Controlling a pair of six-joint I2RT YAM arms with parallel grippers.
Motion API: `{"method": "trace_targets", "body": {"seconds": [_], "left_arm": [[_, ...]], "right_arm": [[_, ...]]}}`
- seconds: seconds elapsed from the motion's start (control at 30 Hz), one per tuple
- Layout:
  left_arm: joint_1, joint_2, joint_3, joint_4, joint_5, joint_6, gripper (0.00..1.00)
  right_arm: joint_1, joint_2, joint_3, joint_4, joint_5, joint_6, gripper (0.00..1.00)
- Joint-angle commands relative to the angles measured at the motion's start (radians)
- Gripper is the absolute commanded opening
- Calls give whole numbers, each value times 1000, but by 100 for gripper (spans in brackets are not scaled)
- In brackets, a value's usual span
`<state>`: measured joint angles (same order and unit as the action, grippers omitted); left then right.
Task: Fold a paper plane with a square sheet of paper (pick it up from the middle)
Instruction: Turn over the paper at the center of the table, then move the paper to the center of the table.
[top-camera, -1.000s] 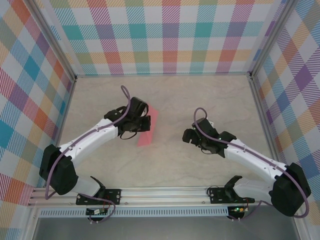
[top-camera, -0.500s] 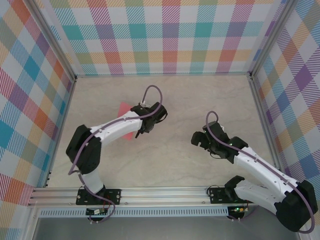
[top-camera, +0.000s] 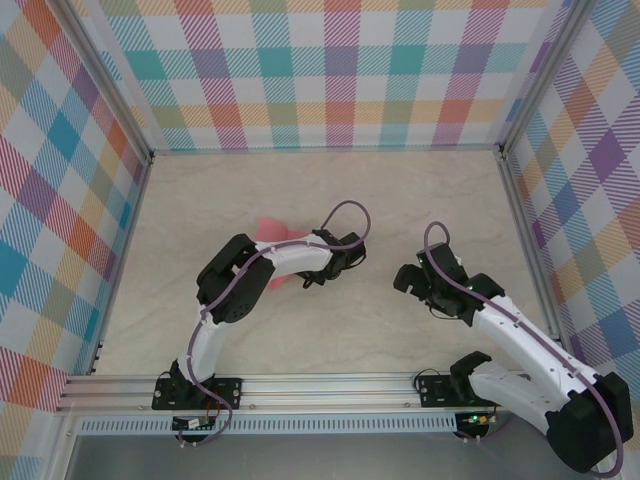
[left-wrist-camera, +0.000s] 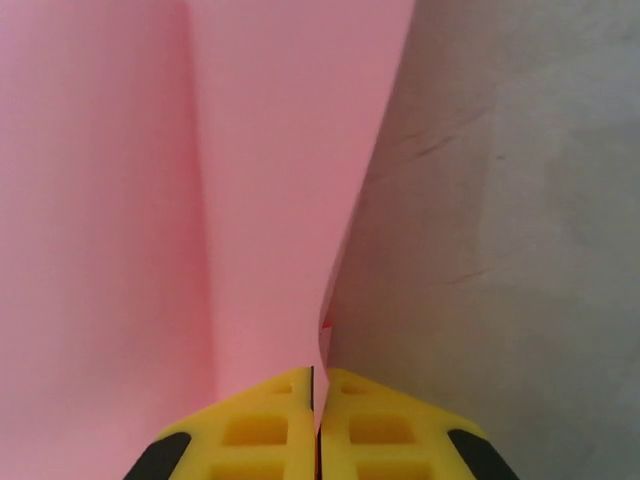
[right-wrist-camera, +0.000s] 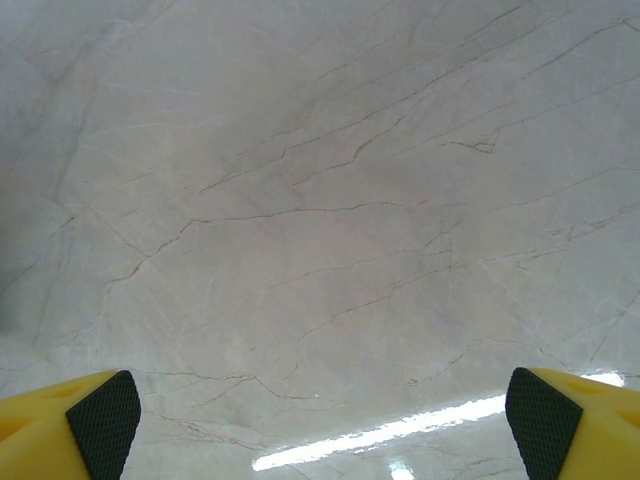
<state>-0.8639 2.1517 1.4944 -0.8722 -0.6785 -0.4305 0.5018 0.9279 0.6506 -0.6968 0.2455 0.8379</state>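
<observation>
The square sheet of paper (left-wrist-camera: 260, 200) is salmon pink with one lengthwise crease, and its right edge stands up off the table. My left gripper (left-wrist-camera: 320, 372) is shut on that edge, which is pinched between the yellow fingers (left-wrist-camera: 260, 420). From above, the paper (top-camera: 272, 232) peeks out from under the folded left arm, whose wrist (top-camera: 340, 252) lies to its right. To the right, my right gripper (top-camera: 405, 278) is open and apart from the paper. Its wide-set fingertips (right-wrist-camera: 105, 420) hold nothing, and the gripper (right-wrist-camera: 325, 420) hangs over bare marble.
The marble tabletop (top-camera: 400, 190) is fenced by plaid walls (top-camera: 320, 70) at the back and both sides. An aluminium rail (top-camera: 320, 385) carrying the arm bases runs along the near edge. The left arm's elbow (top-camera: 225, 280) sits low over the table's left half.
The left arm has folded, its wrist swinging right, and the paper has turned with it. The right arm drew slightly right and stayed open.
</observation>
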Motion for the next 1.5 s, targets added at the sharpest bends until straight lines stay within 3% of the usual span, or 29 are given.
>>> {"method": "trace_targets", "body": {"seconds": [0.0,0.2,0.47,0.73,0.9,1.1,1.27,1.47], "left_arm": [[-5,14,21,38,91,-42,9],[-4,2,43,38,171,-68,28],[8,-257,19,126,424,-100,58],[143,-547,-193,268,630,-132,80],[290,-671,-335,300,670,-182,100],[440,-807,-532,344,667,-262,100],[545,-924,-689,338,616,-339,100],[595,-1001,-788,315,624,-350,100]], "right_arm": [[-14,-3,21,-22,-6,-4,97],[-30,31,70,-37,-6,-41,97],[-36,123,140,22,-64,-80,97],[-30,288,214,219,-300,-122,91],[67,472,370,287,-361,-123,82],[241,765,651,278,-361,-151,68],[289,974,847,272,-411,-106,53],[316,1201,1076,150,-438,-103,51]]}}
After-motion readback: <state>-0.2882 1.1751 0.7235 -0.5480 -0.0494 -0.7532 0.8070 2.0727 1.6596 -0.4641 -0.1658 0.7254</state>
